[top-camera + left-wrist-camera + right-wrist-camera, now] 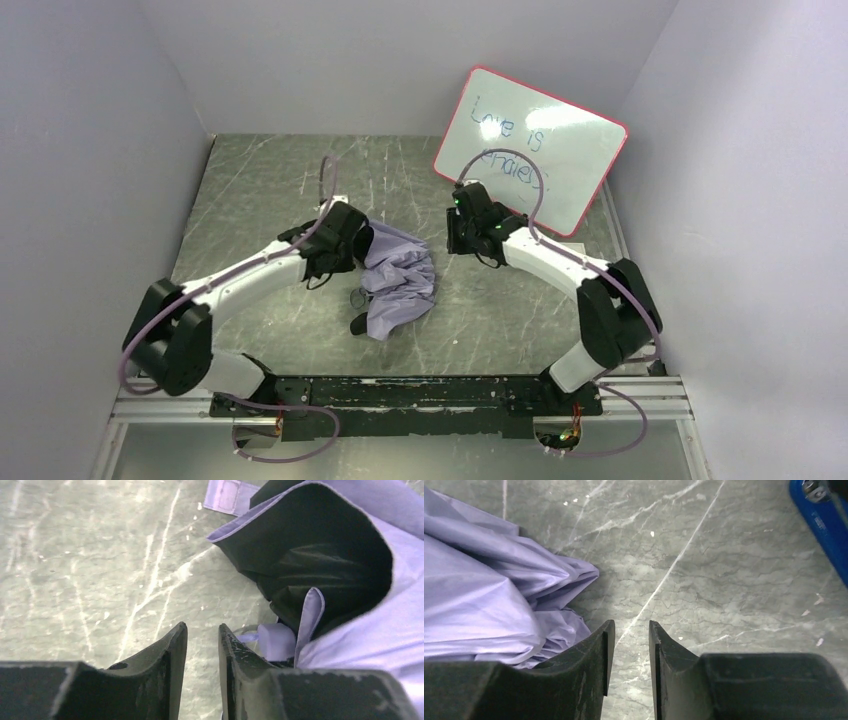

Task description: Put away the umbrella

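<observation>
**Condition.** The compact folding umbrella (pixel 398 280) of lavender-purple fabric lies at the centre of the grey marbled table (pixel 250 190). Its canopy is loose and bunched, and the black inner lining (pixel 320 555) gapes open.

The left gripper (pixel 202 630) sits just beside the umbrella at its 9 o'clock. Its fingers are narrowly apart with nothing between them. The right gripper (pixel 631 627) hangs at the umbrella's 2 o'clock, clear of the cloth, and its fingers are likewise slightly parted and empty.

**Hazards, in my judgement.**
1. With so narrow a gap, either gripper may pinch a single fold of cloth rather than a rib or the shaft. The canopy would then drag or slip free.
2. The pale lilac handle (pixel 276 641) lies at the left fingers' 4 o'clock, half buried under fabric. A closure made without first widening could miss it.
3. The lavender fastening tab (pixel 225 494) lies flat at 12 o'clock in the left wrist view. Gathering the canopy carelessly may trap it underneath.
4. The blue plastic eraser (pixel 821 525) lies at the right gripper's 1 o'clock, and the red-framed whiteboard (pixel 535 145) leans beyond it. A wide swing of that arm could strike either.
</observation>
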